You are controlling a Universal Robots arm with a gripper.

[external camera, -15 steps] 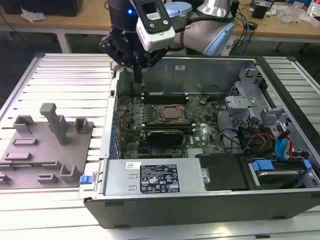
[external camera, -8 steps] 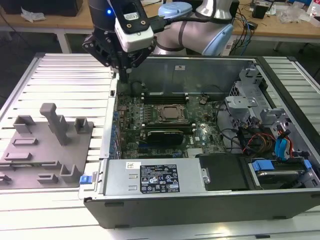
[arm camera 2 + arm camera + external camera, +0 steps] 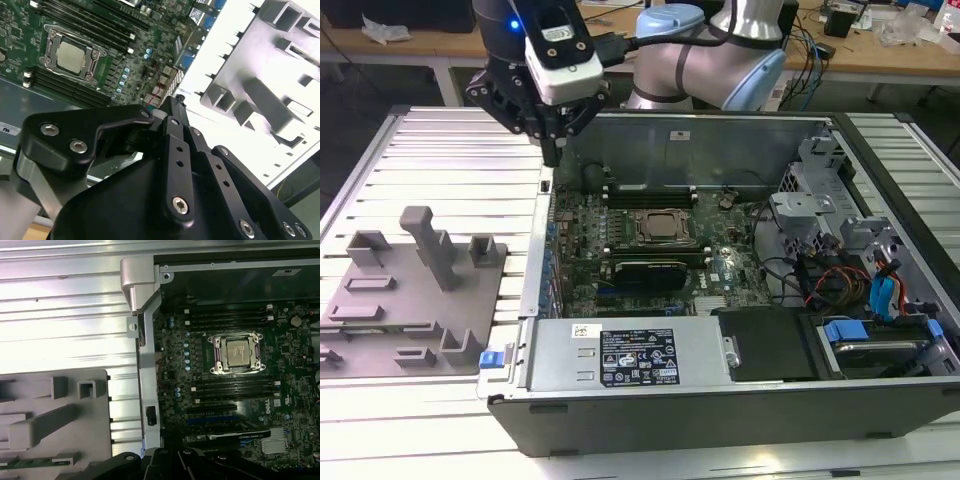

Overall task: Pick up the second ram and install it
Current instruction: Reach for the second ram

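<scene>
Second ram (image 3: 37, 461) stands on edge in grey holder tray (image 3: 100, 405) on worktop (image 3: 440, 150), outside computer case (image 3: 720, 400). End effector (image 3: 552, 155) hovers above case's tray-side wall, fingers together, empty, well apart from ram. Processor socket (image 3: 237, 352) sits inside case.

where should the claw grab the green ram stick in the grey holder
Pinch the ram across its two flat faces, near mid-length, coming from straight above. It seems to stand on edge in the grey holder, so probably only its long top edge is reachable.
</scene>
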